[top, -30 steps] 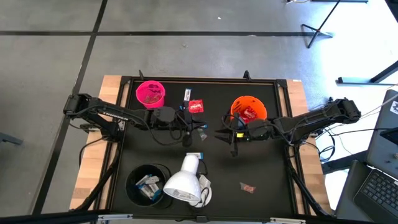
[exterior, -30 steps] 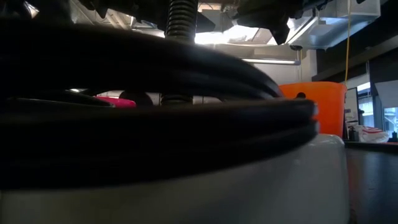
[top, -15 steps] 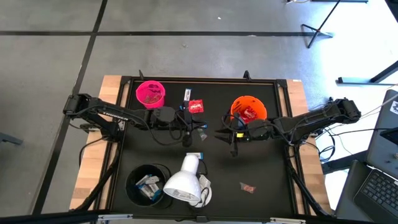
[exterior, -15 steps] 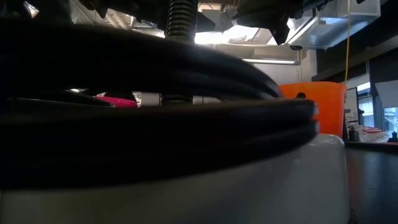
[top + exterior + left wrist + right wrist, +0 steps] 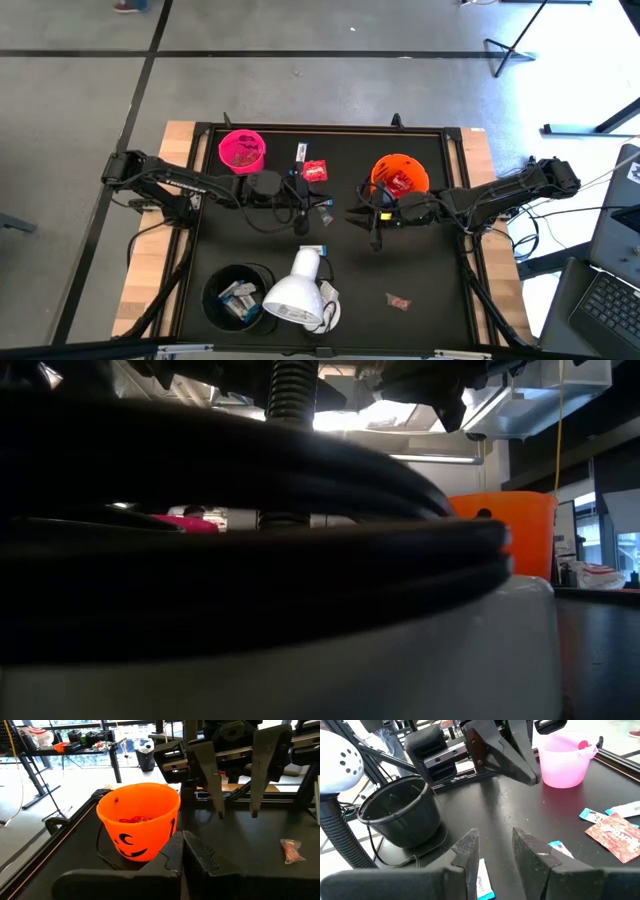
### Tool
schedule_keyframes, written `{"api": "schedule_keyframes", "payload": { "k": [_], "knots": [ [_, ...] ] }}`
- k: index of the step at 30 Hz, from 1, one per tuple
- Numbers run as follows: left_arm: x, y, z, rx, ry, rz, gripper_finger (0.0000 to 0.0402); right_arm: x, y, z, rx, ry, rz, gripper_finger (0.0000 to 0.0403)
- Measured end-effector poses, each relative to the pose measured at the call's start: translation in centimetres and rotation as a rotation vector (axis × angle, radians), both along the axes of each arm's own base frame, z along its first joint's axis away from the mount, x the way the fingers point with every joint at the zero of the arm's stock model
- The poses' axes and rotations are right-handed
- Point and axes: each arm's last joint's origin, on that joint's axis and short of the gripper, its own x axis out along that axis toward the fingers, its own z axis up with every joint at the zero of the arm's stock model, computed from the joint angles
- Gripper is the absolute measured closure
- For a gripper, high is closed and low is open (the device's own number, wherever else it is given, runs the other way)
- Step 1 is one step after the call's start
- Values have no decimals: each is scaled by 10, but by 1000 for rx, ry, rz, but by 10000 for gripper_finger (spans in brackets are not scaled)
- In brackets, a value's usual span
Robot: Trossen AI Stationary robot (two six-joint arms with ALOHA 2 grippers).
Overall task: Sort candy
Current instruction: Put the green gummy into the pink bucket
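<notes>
Both grippers hang above the middle of the black table, facing each other. My left gripper [image 5: 305, 205] [image 5: 182, 851] is shut and empty. My right gripper [image 5: 365, 218] [image 5: 495, 851] is open, with nothing between its fingers. Candy lies loose on the table. A red packet [image 5: 316, 171] [image 5: 615, 832] and a white-and-blue bar [image 5: 301, 153] lie at the far middle. Small wrapped pieces [image 5: 325, 212] [image 5: 314, 249] lie between the grippers. One bar [image 5: 482, 882] shows on the table below my right fingers. A red piece [image 5: 399, 300] [image 5: 291, 851] lies near right.
The pink cup [image 5: 242, 150] [image 5: 565, 760] stands far left. The orange cup [image 5: 400, 178] [image 5: 138, 822] stands far right with red candy in it. The black cup [image 5: 238, 293] [image 5: 400, 815] holds wrapped bars near left. The white lamp head [image 5: 296, 290] stands beside it, and black cables and the lamp's base block most of the low view.
</notes>
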Motion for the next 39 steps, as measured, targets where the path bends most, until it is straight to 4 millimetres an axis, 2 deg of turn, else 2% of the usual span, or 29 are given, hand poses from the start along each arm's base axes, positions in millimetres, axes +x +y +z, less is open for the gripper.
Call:
{"api": "schedule_keyframes", "payload": {
  "k": [17,24,29,35,39],
  "knots": [
    [0,1,-1,26,17,-4,402,0,0,0,-2,1,4,288],
    [-6,2,4,26,23,-33,402,-13,4,13,12,-36,50,288],
    [-14,5,4,14,89,-57,401,-27,9,19,-10,-20,43,288],
    [-13,9,-14,-56,226,-158,394,-29,11,16,-35,16,18,288],
    [-10,9,-34,-73,344,-153,353,-29,11,14,-39,30,17,288]
  ]
}}
